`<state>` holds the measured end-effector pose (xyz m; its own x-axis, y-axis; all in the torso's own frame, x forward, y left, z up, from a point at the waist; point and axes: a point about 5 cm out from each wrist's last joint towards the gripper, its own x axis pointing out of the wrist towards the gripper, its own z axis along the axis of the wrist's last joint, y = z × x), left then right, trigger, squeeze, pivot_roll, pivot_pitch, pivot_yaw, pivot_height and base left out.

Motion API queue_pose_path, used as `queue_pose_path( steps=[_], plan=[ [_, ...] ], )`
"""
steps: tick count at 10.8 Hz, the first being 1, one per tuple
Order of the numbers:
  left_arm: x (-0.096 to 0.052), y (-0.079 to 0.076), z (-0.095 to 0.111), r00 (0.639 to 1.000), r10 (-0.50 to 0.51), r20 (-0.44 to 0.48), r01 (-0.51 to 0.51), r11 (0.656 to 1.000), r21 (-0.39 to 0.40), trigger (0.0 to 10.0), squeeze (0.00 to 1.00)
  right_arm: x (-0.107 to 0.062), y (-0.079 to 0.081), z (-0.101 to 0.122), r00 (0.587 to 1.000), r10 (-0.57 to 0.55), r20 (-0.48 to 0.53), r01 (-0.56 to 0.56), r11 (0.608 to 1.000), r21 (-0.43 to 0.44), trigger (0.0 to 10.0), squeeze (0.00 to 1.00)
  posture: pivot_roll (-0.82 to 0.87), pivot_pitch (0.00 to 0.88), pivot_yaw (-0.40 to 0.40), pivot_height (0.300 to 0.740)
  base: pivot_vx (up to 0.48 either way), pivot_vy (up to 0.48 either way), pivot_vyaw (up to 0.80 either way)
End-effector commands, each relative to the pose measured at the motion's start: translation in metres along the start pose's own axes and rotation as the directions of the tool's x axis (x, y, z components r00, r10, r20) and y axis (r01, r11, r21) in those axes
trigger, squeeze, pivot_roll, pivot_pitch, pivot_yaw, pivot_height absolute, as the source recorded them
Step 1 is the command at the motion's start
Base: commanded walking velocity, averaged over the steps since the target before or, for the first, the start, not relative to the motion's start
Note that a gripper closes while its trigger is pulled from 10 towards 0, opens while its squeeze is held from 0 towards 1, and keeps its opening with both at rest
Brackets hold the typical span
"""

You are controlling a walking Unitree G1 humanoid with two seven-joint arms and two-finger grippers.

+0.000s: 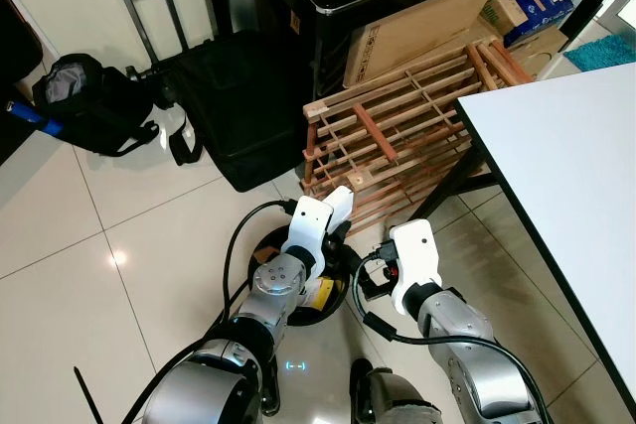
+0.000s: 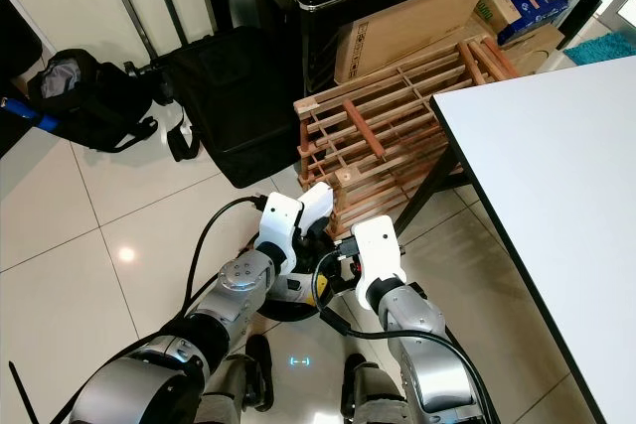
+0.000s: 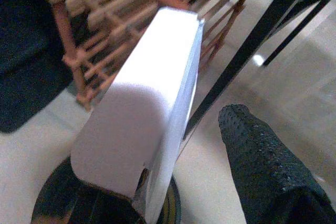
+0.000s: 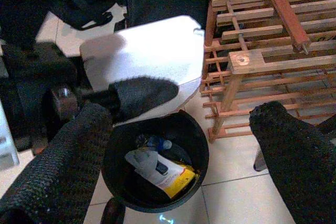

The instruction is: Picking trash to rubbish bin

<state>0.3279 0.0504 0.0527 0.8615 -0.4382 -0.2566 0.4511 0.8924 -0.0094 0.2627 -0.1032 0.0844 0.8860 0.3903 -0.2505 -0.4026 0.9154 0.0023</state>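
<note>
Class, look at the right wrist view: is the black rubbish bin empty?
No, the black rubbish bin already holds trash, including a yellow packet and a small bottle.

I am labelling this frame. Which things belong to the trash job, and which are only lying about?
Job: white card in the left gripper; black bin below it, trash already inside; right gripper, open, beside the bin.

Lying about: wooden rack, black bag, suitcase, cardboard box, white table.
</note>
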Motion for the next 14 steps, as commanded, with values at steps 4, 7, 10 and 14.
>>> queue_pose_path(
  steps=[4, 7, 10, 14],
  plan=[
    [-0.008, -0.012, -0.032, 0.987, 0.011, -0.160, -0.014, 1.000, -0.019, 10.0, 0.00, 0.000, 0.000, -0.004, 1.000, 0.001, -0.016, 0.000, 1.000, 0.019, 10.0, 0.00, -0.13, 0.313, -0.029, 0.740, 0.000, 0.000, 0.00],
    [-0.009, -0.010, -0.037, 0.974, 0.043, -0.222, -0.041, 0.999, 0.010, 10.0, 0.00, 0.001, -0.001, -0.003, 1.000, -0.004, -0.012, 0.004, 1.000, 0.018, 10.0, 0.00, -0.14, 0.314, -0.027, 0.740, 0.000, 0.000, 0.00],
    [-0.006, -0.008, -0.034, 0.968, 0.059, -0.244, -0.083, 0.992, -0.090, 10.0, 0.00, 0.001, -0.002, -0.004, 1.000, -0.004, -0.013, 0.004, 1.000, 0.019, 10.0, 0.00, -0.13, 0.322, -0.028, 0.740, 0.000, 0.000, 0.00],
    [-0.005, -0.002, -0.028, 0.964, 0.143, -0.224, -0.162, 0.984, -0.068, 10.0, 0.00, 0.000, -0.003, -0.005, 1.000, -0.006, -0.017, 0.006, 1.000, 0.017, 10.0, 0.00, -0.13, 0.310, -0.028, 0.740, 0.000, 0.000, 0.00]
  ],
)
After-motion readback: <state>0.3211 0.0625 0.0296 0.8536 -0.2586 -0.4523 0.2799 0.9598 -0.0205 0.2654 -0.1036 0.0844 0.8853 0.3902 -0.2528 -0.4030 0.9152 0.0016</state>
